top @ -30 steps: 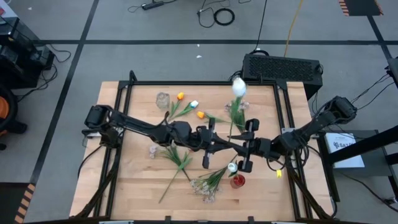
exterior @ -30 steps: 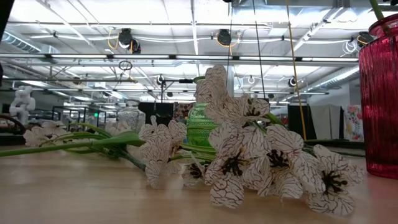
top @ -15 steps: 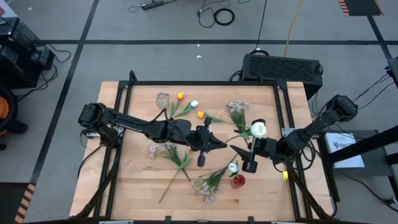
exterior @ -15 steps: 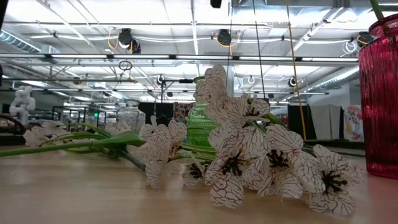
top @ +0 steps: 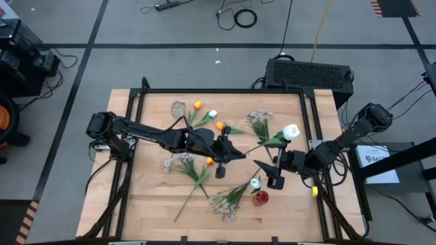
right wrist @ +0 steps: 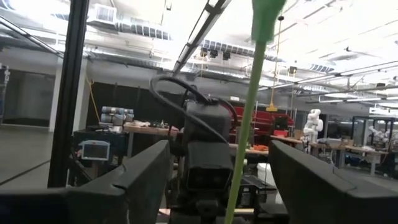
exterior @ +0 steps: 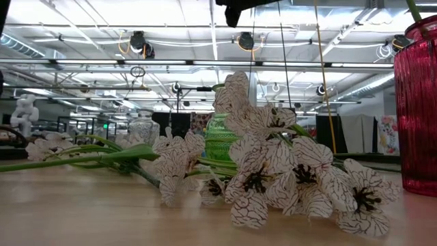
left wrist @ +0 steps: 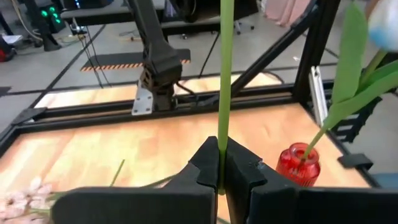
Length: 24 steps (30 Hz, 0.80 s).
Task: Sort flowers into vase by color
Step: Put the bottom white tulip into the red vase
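Overhead, a white tulip stood in the red vase near the counter's front right, its stem slanting up and away from the vase toward the left rear. The right tool sat just beside a second white tulip's stem with its fingers spread wide, gripping nothing. The left tool, mid-counter, was clamped shut on that second tulip's stem.

At counter level, a spray of pale veined blossoms lay on its side, heads toward the camera, with the red vase upright at the right edge and a green vase behind.

From the left wrist, the fingers pinched a green stem running straight up between them.

From the right wrist, the parted fingers flanked the held white tulip's stem without touching it.
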Each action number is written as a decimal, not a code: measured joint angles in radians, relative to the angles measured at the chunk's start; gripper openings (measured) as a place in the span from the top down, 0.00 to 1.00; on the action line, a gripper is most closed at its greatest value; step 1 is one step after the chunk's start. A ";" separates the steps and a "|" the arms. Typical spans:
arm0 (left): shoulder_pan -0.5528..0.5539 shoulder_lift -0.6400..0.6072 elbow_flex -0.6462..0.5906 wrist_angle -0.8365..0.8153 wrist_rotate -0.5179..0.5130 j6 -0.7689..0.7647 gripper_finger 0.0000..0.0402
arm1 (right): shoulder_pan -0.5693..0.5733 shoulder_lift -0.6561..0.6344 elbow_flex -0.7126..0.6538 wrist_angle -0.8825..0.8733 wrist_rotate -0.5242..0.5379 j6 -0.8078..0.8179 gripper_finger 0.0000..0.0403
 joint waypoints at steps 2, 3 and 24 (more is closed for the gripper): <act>0.000 0.000 0.000 -0.008 0.000 0.004 0.97 | 0.007 -0.001 0.000 0.009 0.000 -0.022 0.35; 0.000 0.000 0.000 -0.013 0.000 0.005 0.97 | 0.014 -0.002 0.000 0.014 0.000 -0.031 0.36; 0.000 0.000 0.000 -0.057 0.042 0.052 0.97 | 0.054 -0.011 0.000 0.074 0.006 -0.077 0.59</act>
